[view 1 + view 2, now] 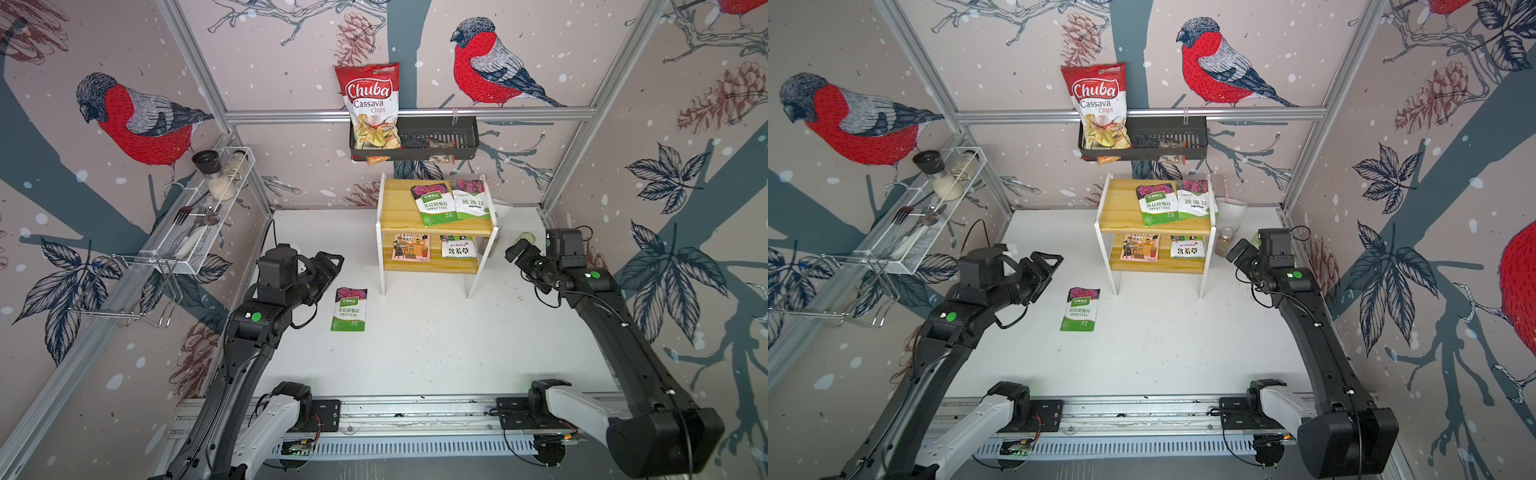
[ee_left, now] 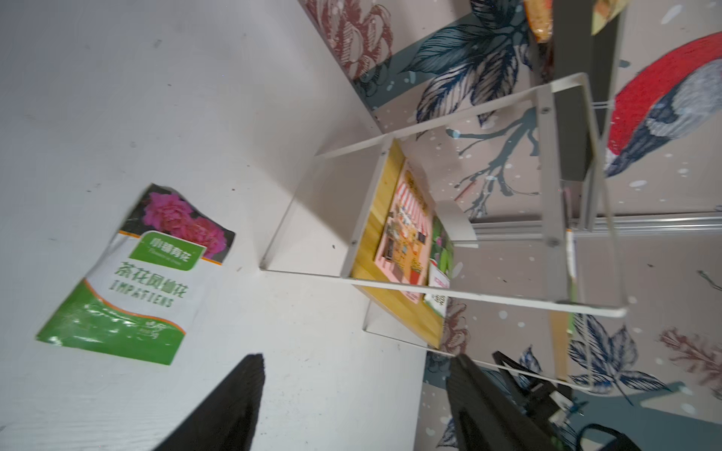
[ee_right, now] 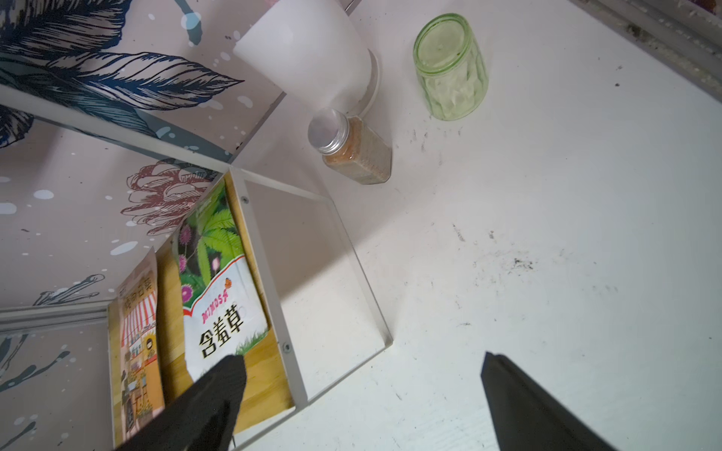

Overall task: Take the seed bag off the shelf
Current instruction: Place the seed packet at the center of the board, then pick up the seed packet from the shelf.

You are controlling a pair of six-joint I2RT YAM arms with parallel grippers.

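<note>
Black left gripper (image 2: pixel 357 363) stands with jaws apart, gripping nothing. Green-and-white foil seed bag (image 2: pixel 140 281) lies flat on white table (image 2: pixel 117 97), near that gripper, clear of yellow-pine two-tier shelf (image 1: pixel 399 208).

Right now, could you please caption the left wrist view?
Open left claw near an Impatiens seed bag lying flat beside the shelf.
</note>
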